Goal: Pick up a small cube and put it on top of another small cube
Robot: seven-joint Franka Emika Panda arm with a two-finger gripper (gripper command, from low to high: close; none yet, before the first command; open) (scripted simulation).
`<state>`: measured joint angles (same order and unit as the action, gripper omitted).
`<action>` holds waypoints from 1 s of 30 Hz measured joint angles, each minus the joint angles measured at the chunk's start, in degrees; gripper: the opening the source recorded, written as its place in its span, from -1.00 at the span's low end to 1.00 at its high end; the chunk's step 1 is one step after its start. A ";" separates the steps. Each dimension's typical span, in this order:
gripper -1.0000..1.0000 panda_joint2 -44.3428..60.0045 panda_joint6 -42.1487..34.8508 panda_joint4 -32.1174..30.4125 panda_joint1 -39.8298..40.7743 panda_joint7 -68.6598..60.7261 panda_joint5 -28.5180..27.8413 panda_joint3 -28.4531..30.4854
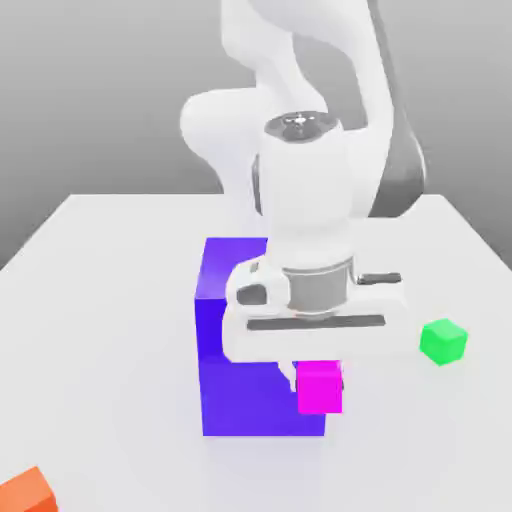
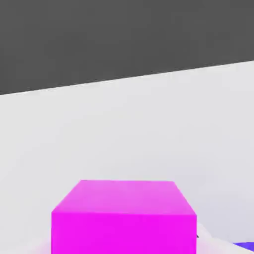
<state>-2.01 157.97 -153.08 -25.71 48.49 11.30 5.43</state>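
Note:
A small magenta cube (image 1: pixel 320 389) hangs under my gripper (image 1: pixel 319 378), which is shut on it, in front of the big blue-purple block (image 1: pixel 240 390). Close up in the hand view, the magenta cube (image 2: pixel 124 218) shows its top and one side face. The small green cube (image 1: pixel 443 342) rests on the white table at the exterior view's right, apart from the gripper and lower right of my hand.
The tall blue-purple block stands in the middle of the white table (image 1: pixel 100 300), right behind the held cube. An orange cube (image 1: pixel 27 492) sits at the near corner on the exterior view's left. A sliver of the blue-purple block (image 2: pixel 245 245) shows in the hand view.

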 joint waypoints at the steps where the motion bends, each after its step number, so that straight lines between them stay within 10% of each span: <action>1: -1.00 -0.95 -0.18 -0.40 -2.23 0.48 -1.26 -1.27; 10: -1.00 -8.19 -2.27 -5.30 -16.23 3.30 -9.73 -15.76; 16: -1.00 -6.71 -4.15 -8.81 -19.34 2.46 -8.61 -17.54; 30: -1.00 1.86 -0.51 -7.96 -15.16 16.88 -28.91 -17.10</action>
<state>-0.15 157.46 -161.04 -40.87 65.37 -17.62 -11.67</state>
